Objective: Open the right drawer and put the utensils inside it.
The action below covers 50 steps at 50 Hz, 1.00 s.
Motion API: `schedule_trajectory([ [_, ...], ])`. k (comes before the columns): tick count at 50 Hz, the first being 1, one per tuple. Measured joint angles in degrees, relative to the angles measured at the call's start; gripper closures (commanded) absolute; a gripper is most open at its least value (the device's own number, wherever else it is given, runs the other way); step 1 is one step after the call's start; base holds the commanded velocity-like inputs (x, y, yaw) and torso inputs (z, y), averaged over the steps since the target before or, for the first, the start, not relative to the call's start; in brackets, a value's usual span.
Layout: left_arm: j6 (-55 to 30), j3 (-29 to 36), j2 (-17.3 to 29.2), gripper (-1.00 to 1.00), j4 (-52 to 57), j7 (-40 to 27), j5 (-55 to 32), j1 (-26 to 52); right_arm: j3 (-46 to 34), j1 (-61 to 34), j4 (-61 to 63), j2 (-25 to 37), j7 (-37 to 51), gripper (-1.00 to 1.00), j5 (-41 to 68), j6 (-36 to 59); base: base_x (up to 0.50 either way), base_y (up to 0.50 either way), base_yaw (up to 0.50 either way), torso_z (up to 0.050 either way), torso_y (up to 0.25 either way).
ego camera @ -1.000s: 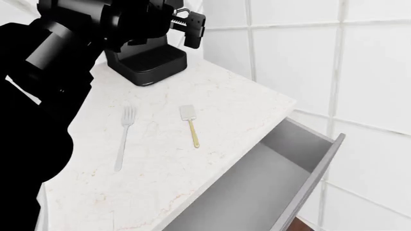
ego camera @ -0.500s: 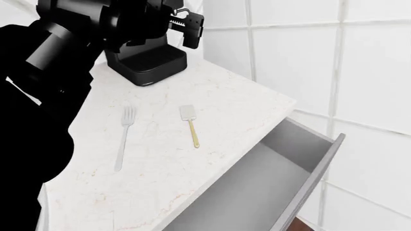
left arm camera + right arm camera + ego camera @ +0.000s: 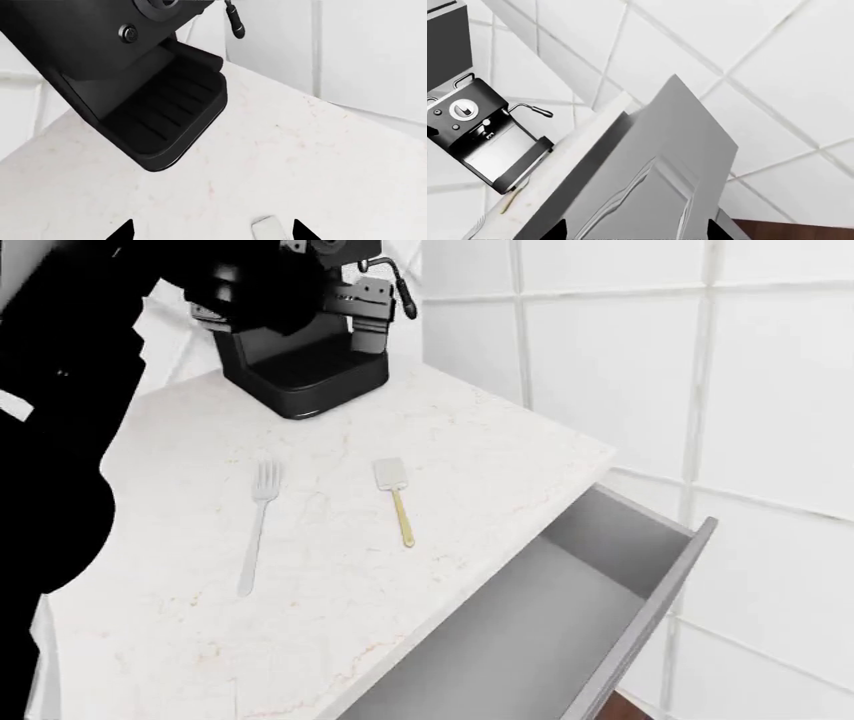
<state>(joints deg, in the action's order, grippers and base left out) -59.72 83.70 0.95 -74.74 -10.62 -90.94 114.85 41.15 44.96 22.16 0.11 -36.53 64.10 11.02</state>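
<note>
The fork (image 3: 260, 525) and the spatula (image 3: 395, 498) lie side by side on the white counter (image 3: 334, 620), both apart from any gripper. The right drawer (image 3: 534, 640) stands pulled open at the counter's right, its grey inside bare. My left gripper (image 3: 363, 312) hangs open high above the counter, in front of the coffee machine. In the left wrist view the gripper (image 3: 212, 235) has its tips wide apart, with the spatula's whitish head (image 3: 267, 229) far below them. My right gripper (image 3: 635, 234) is open and faces the drawer's scrolled front (image 3: 647, 175); it is out of the head view.
A black coffee machine (image 3: 304, 365) stands at the counter's back corner, its drip tray (image 3: 167, 110) showing in the left wrist view. White tiled wall (image 3: 667, 360) rises behind the counter and drawer. My black left arm (image 3: 67, 420) fills the left side.
My left arm has pulled back to the left, uncovering more counter, and its gripper has turned near the coffee machine. Fork, spatula and drawer have not moved.
</note>
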Motion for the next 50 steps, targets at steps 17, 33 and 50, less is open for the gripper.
schedule_trajectory([
  [17,-13.69,-0.84,4.51,-1.0,3.14,-10.13,-8.41,3.39,-1.72,0.03,-0.99,-0.09,0.3,-1.0,-0.9,-0.8,0.0,0.0,0.0,0.0,0.0],
  [33,-13.96,-7.46,13.59,-1.0,12.97,-27.36,-19.42,-3.15,-3.25,0.03,-1.98,-0.1,0.26,-1.0,-1.34,-1.01,0.0,0.0,0.0,0.0,0.0],
  [50,-10.63,-9.79,18.57,-1.0,15.78,-29.75,-22.15,-9.4,-4.19,0.03,-2.8,-0.11,0.19,-1.0,-1.51,-1.19,0.0,0.0,0.0,0.0,0.0],
])
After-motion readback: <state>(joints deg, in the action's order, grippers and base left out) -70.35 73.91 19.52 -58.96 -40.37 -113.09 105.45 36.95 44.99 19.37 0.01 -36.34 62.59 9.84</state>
